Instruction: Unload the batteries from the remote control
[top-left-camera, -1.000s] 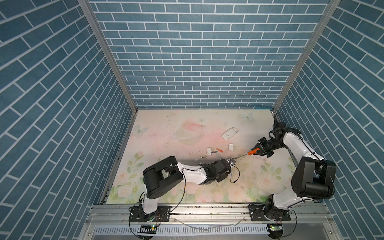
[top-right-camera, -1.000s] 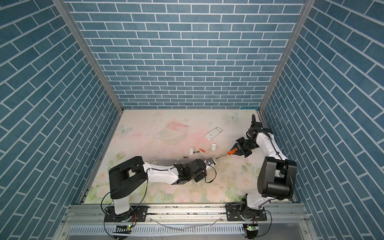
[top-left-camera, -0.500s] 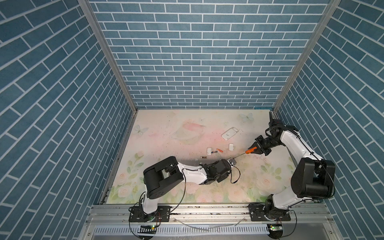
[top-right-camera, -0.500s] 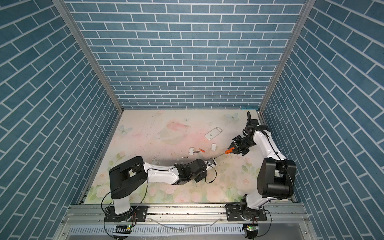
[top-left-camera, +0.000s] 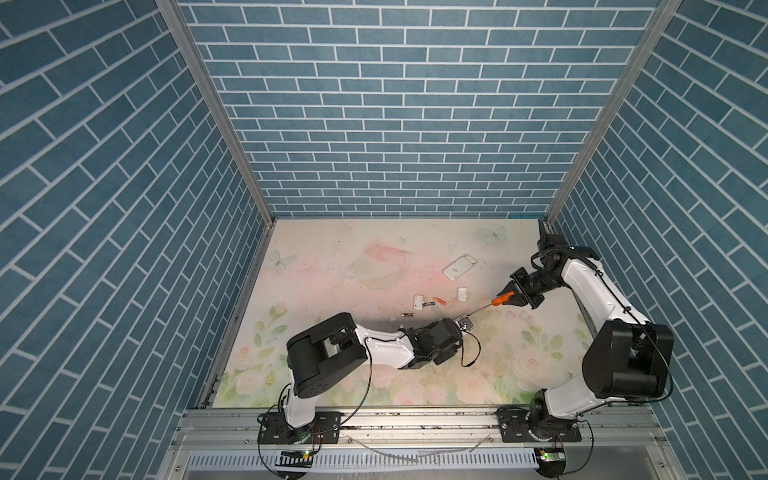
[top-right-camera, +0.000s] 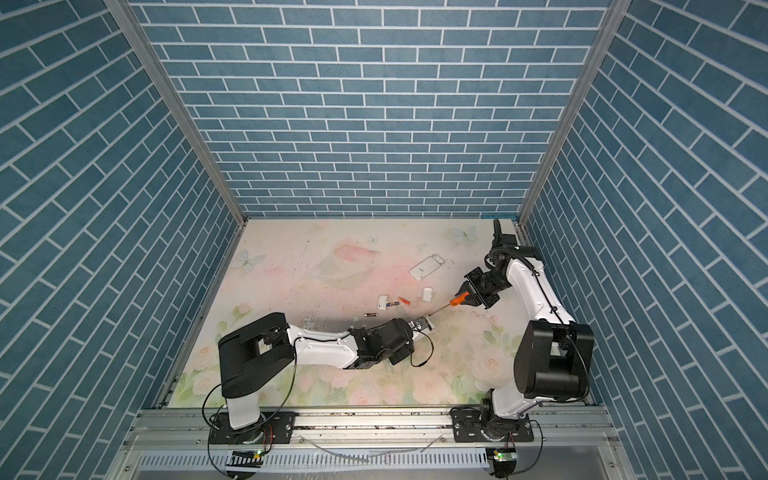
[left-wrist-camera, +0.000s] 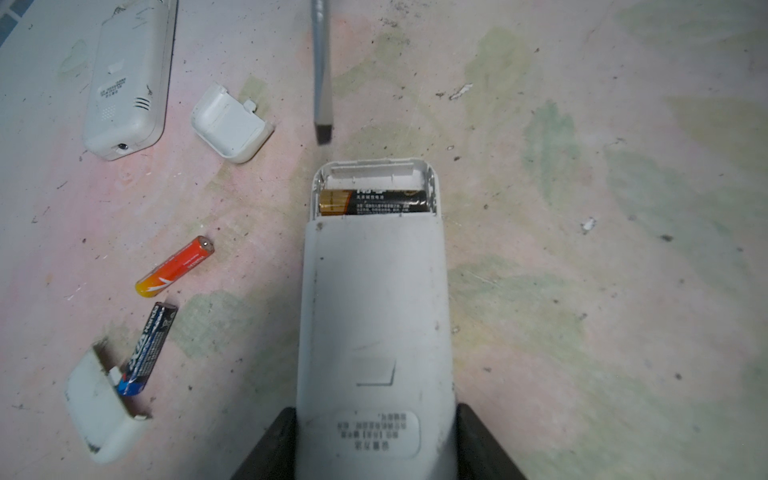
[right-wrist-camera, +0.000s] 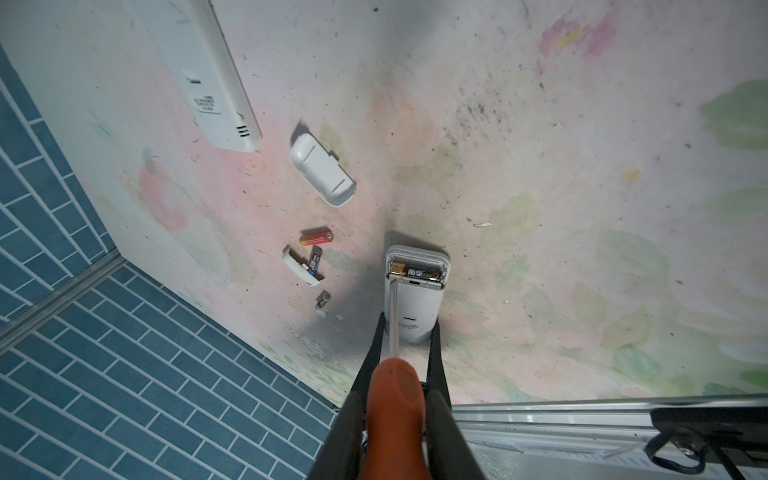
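Near the middle of the table, in both top views, three batteries lie loose: an orange battery, a dark battery and a third battery, with two white covers beside them. They sit at about ten o'clock from the left gripper, which pinches the remote. At two o'clock from that remote, the right gripper is pressed onto the orange handle of a screwdriver. A second remote lies at twelve o'clock.

From the left wrist, the jaws clamp the remote's two sides. Its compartment is open, the outer slot is empty, and the last battery lies crosswise in the inner slot. Taking the remote's open end as twelve, the screwdriver's tip stands at eleven o'clock of that battery, just past the end and apart from it.

From the right wrist, the fingers squeeze the handle. The shaft lines up with the battery's gold end, but contact cannot be told.

By my reading three of four are out, and this one is left to pry.
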